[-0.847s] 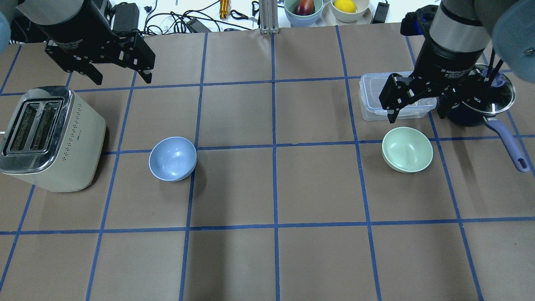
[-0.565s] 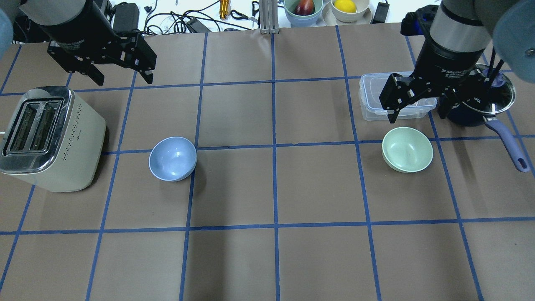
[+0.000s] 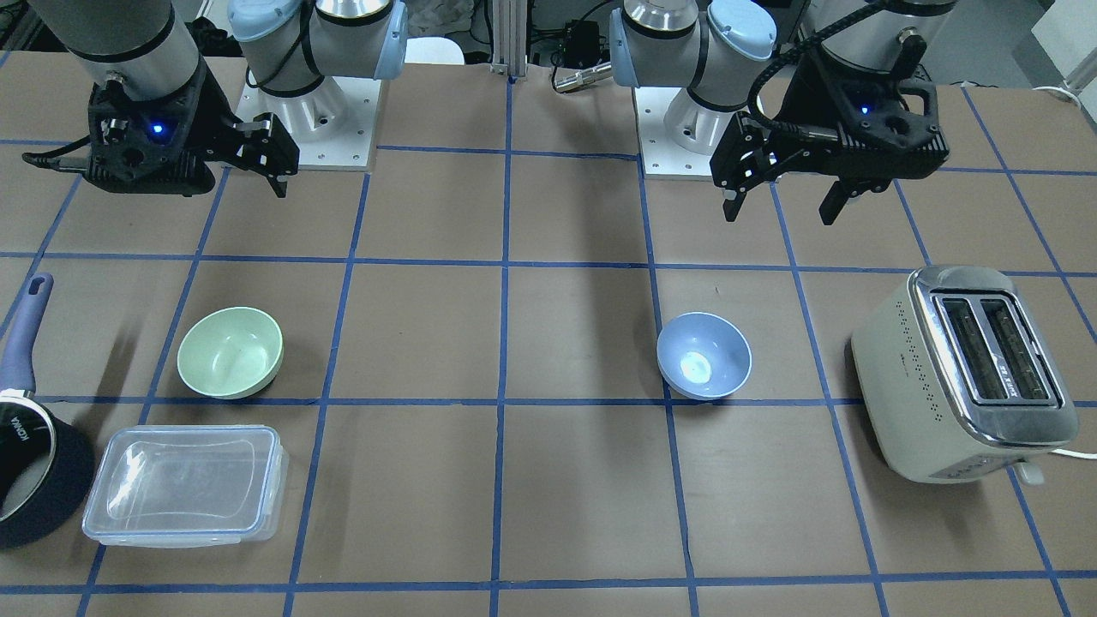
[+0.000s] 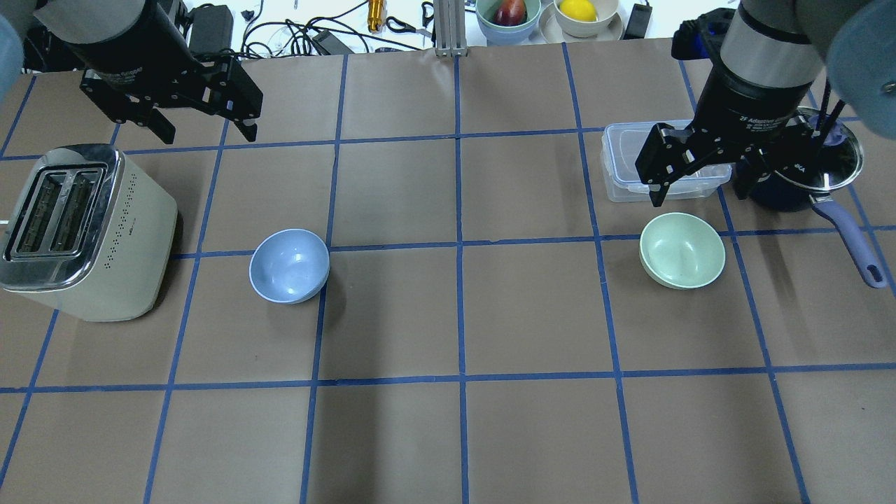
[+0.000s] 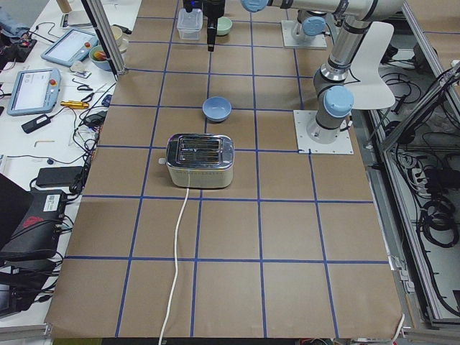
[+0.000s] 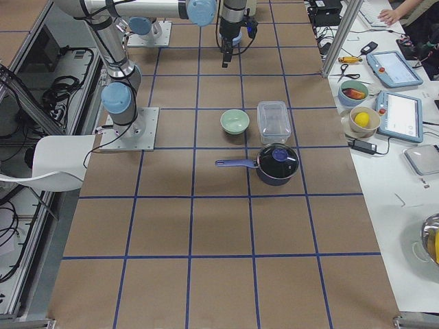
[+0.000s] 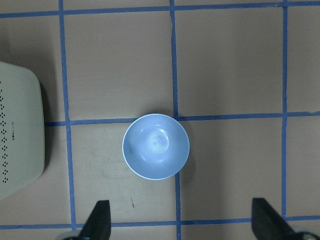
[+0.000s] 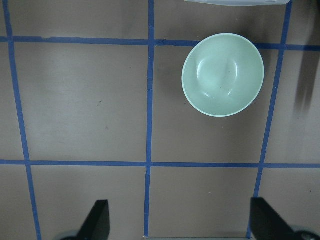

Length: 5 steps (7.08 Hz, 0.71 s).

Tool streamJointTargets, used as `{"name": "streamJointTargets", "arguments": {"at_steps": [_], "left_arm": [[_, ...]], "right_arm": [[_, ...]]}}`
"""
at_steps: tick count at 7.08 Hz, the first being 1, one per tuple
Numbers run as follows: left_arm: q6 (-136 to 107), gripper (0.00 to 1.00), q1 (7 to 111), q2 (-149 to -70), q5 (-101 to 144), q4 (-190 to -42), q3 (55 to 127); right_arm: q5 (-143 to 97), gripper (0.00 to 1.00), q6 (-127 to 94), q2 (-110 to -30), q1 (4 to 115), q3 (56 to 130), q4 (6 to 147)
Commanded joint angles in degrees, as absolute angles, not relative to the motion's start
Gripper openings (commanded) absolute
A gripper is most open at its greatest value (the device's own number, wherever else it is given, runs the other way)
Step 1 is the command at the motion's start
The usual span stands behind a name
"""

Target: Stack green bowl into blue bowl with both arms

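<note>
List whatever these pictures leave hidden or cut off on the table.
1. Dark blue lidded saucepan: overhead view, the right tool covers part.
2. Clear rectangular plastic container: right wrist view, top edge leaves only a sliver.
3. Cream two-slot toaster: left wrist view, left edge cuts it.
4. Pale green round bowl: exterior left view, too small for detail.

Beyond the green bowl [image 4: 682,250], half covered by the right gripper [image 4: 698,196] in the overhead view: clear container [image 4: 618,164] and saucepan [image 4: 843,164]. Cropped at the front view's left edge near that bowl: same saucepan. Only 1 sliver of container above the bowl in the right wrist view.
</note>
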<state>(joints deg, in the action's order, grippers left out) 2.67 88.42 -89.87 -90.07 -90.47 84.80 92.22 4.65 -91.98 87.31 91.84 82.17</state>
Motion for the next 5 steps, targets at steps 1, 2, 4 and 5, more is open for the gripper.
{"name": "streamJointTargets", "arguments": {"at_steps": [1,2,4,5], "left_arm": [[2.72,1.00,88.42,-89.91,-90.17,-90.44,84.73],[2.72,1.00,88.42,-90.09,-90.26,-90.44,84.73],[2.72,1.00,88.51,-89.48,-90.09,-90.53,85.86],[2.72,1.00,88.68,-89.73,-89.91,-90.53,85.96]], "right_arm": [[92.20,1.00,4.31,-92.02,87.28,91.93,82.53],[92.20,1.00,4.22,-92.02,87.28,91.85,82.44],[92.20,1.00,3.87,-92.37,87.28,91.85,82.09],[92.11,1.00,3.78,-92.81,87.36,91.76,82.00]]}}
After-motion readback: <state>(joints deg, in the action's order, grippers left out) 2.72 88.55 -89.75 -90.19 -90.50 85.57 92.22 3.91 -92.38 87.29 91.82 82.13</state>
